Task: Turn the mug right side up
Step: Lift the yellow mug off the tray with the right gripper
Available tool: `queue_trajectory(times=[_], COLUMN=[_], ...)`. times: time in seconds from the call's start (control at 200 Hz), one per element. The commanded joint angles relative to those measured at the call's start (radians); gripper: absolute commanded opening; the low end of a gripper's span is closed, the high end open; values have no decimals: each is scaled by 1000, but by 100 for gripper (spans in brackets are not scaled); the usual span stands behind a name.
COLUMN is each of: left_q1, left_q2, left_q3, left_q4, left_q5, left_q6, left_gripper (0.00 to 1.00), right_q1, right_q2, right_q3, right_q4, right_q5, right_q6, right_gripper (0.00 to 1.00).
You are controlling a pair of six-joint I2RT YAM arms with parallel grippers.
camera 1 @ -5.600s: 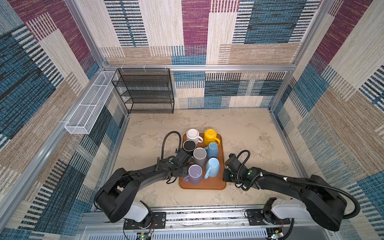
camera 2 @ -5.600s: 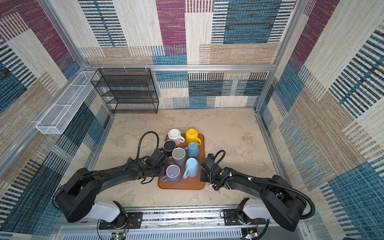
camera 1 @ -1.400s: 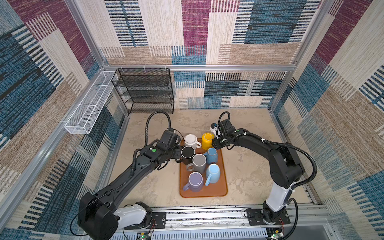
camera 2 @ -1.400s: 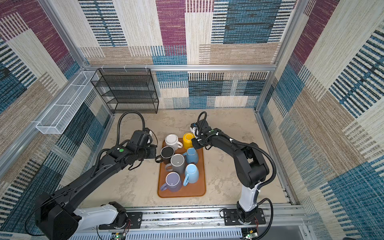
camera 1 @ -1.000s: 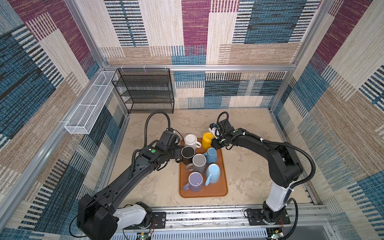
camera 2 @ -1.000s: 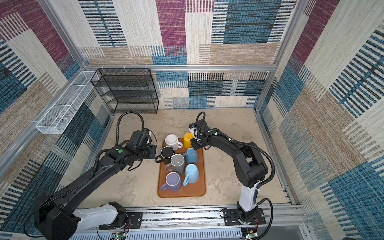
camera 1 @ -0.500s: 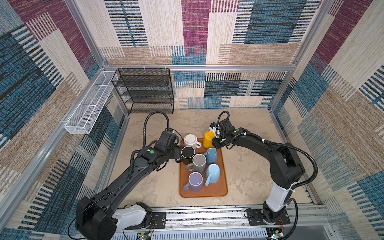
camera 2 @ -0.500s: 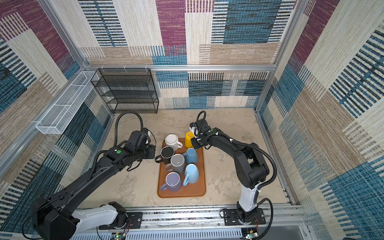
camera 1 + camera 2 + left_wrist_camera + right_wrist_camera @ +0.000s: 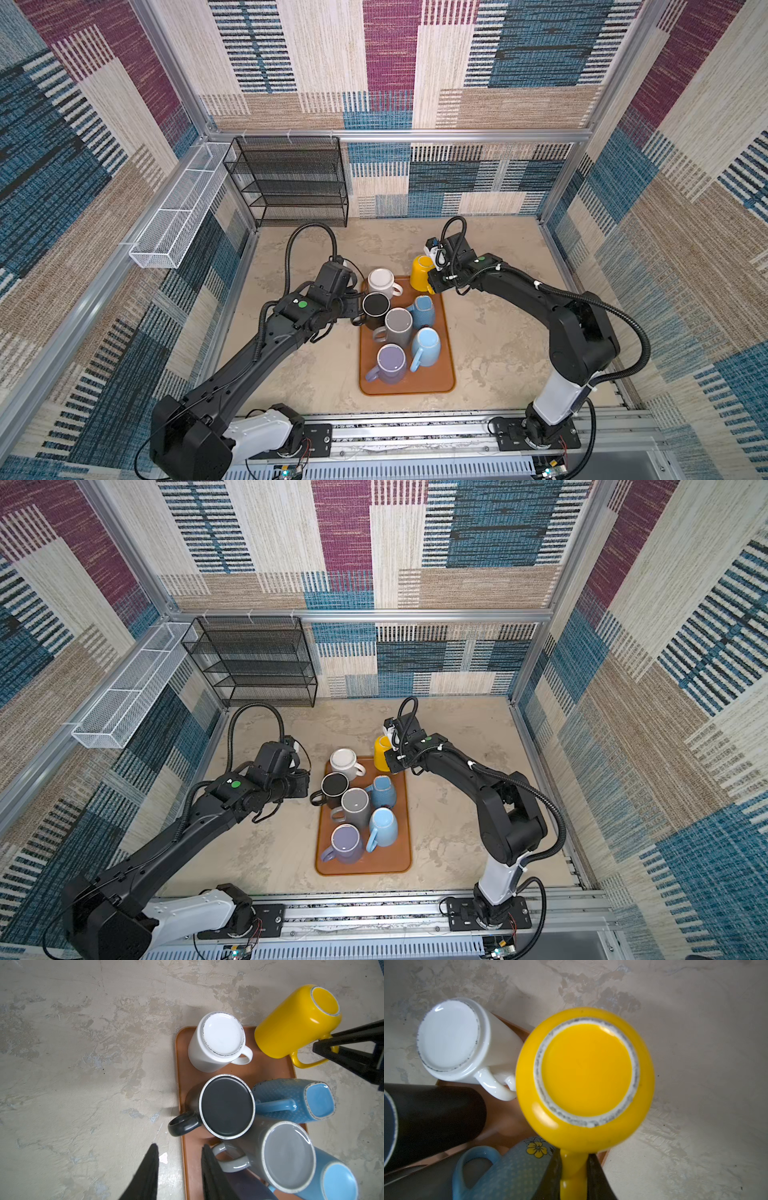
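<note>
The yellow mug (image 9: 420, 274) (image 9: 381, 752) hangs base up over the far right corner of the brown tray (image 9: 415, 384), leaning a little. My right gripper (image 9: 574, 1169) (image 9: 432, 283) is shut on its handle, and the yellow base (image 9: 587, 1068) faces the right wrist camera. The left wrist view also shows the yellow mug (image 9: 291, 1022) raised off the tray (image 9: 180, 1043). My left gripper (image 9: 179, 1147) (image 9: 353, 311) stands open over the tray's left edge, just short of the black mug's (image 9: 227, 1107) handle, holding nothing.
Upside down on the tray stand a white mug (image 9: 381, 280), the black mug (image 9: 375, 305), a grey mug (image 9: 398, 324), a patterned blue mug (image 9: 424, 309), a light blue mug (image 9: 426, 345) and a purple mug (image 9: 390, 361). A black wire rack (image 9: 291, 183) and a white basket (image 9: 178, 212) are at the back left.
My right gripper closed on the yellow mug's handle and raised the mug slightly off the tray. The left gripper opened a little and rose well up.
</note>
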Motion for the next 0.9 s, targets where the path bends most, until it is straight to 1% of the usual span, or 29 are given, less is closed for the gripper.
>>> queue_trajectory(times=[0.0,0.285,0.546,0.641,0.897], left_q1=[0,2,3,2,4], left_q2=[-7,-14,-9,-6,13], left_q3=[-3,-7,8,21,63], left_q4=[-2,14,39,50,102], left_q5=[-16,-5,20,25,79], left_q6=[15,12,9,5,9], left_gripper=[32,34,35,35,35], right_q1=[2,3,2,2,3], right_q2=[-22,-88,-168,-197,-281], right_q3=[2,-28,-43,-55,-126], right_q4=[81,137,227,280,485], right_q5=[0,-12,-53,-98,-239], right_q6=[3,15,66,109,280], right_gripper=[0,0,0,0,0])
